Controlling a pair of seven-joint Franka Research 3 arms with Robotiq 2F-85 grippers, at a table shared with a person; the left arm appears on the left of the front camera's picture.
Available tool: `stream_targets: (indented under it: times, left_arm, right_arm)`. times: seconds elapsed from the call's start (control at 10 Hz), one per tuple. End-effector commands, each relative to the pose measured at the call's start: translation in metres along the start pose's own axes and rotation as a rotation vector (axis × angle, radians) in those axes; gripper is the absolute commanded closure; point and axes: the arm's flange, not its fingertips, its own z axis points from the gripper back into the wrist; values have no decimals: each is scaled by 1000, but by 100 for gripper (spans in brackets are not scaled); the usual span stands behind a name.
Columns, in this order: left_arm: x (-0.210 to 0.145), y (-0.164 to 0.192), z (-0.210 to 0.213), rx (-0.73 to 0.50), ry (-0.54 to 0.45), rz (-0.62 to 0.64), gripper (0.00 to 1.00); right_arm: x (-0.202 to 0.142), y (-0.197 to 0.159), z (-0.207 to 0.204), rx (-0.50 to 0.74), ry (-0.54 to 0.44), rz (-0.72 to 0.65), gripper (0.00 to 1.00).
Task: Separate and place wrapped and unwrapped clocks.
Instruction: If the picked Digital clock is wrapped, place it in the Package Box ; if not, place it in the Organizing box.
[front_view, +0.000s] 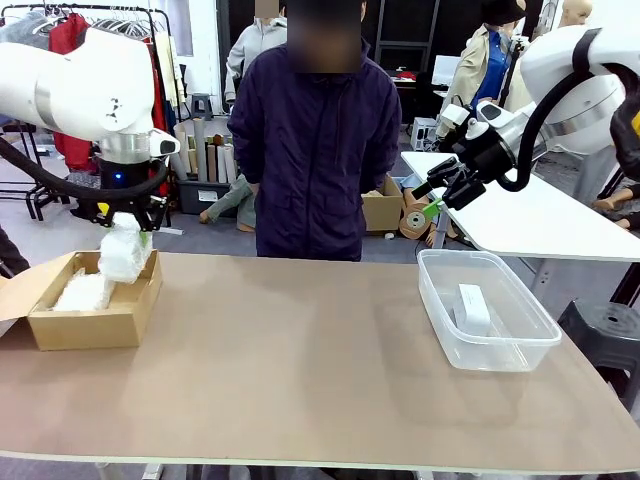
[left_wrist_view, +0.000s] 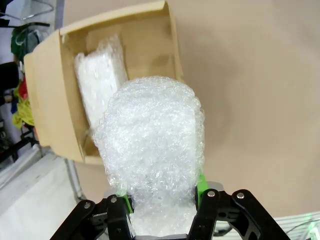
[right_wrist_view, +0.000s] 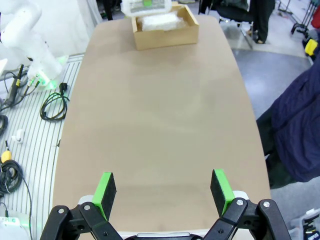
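Nearest the camera in the front view, the tan surface (front_view: 300, 360) lies bare across its middle, with a container at each end. At the robot's left sits an open cardboard box (front_view: 90, 325), its flap folded outward, and inside it lies one wrapped clock (front_view: 82, 292), a crinkly white bundle resting along the box floor. Directly above the box's far right corner the left gripper (front_view: 128, 226) hangs with its fingers (left_wrist_view: 124, 201) pinching a second wrapped clock (left_wrist_view: 152, 145); in the left wrist view the bubbly wrap bulges out past both green pads and hides much of the box opening below it. The lower end of this bundle seems to sit about level with the box rim, though the angle makes it hard to tell whether it touches. At the robot's right a clear plastic tub (front_view: 500, 352) stands on the surface with the unwrapped clock (front_view: 472, 308), a smooth white block, lying inside. Above and behind the tub the right gripper (front_view: 437, 203) is raised well clear of the surface, its fingers (right_wrist_view: 105, 192) spread wide with nothing between them. Beyond the far edge a person (front_view: 315, 150) in a dark jacket stands facing the surface, and behind them are a clothes rack (front_view: 110, 60) and a white side table (front_view: 540, 220).
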Motion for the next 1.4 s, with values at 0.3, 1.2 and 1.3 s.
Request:
stream_targets:
  times: [0.3, 1.2, 1.3]
  left_arm:
    - [31, 25, -26, -60, -46, -100, 100]
    - [46, 34, -52, -71, -87, -64, 100]
    - [50, 37, -57, -79, -87, -58, 100]
  right_arm:
    - [1, 2, 1, -1, 5, 3, 0]
    - [1, 2, 1, -1, 5, 3, 0]
    - [1, 2, 1, -1, 5, 3, 0]
